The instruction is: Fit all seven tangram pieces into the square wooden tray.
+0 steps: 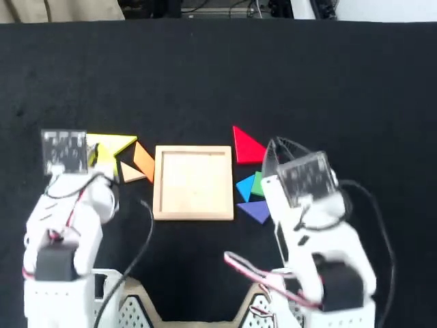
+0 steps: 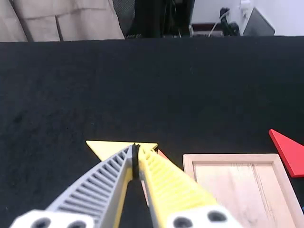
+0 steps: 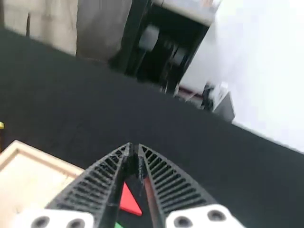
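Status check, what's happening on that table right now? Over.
Left claw shut, tips at the flat yellow triangle. Right claw shut, near the flat red triangle. Square wooden tray holds no pieces yet. Nothing blocks it.

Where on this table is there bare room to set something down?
The far stretch of black table beyond the wooden tray is bare, and so is the tray's inside. It is crowded beside the tray: yellow triangle and orange piece one side, red triangle and blue piece the other.
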